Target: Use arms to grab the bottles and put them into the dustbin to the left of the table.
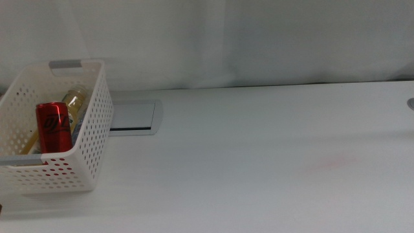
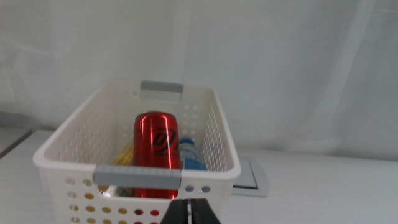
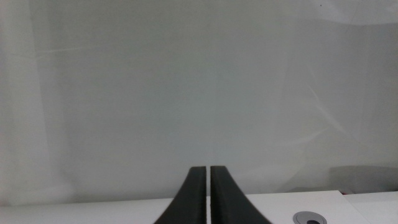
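Observation:
The white perforated dustbin [image 1: 90,139] stands at the table's left edge. Inside it a red soda can [image 1: 54,126] stands upright, and the yellow-liquid bottle [image 1: 76,103] leans behind it. In the left wrist view the dustbin [image 2: 217,134] holds the red can [image 2: 157,152], with the blue-capped water bottle [image 2: 189,155] beside it and a bit of yellow [image 2: 124,155] low in the basket. My left gripper [image 2: 189,208] is shut and empty, just outside the basket's near wall. My right gripper [image 3: 208,186] is shut and empty, facing the white curtain. Neither arm shows in the middle view.
A flat grey rectangular panel [image 1: 132,116] lies in the tabletop just right of the dustbin. A small round grey fitting [image 3: 309,218] sits in the table near my right gripper and shows at the right edge of the middle view [image 1: 410,103]. A white curtain backs the table.

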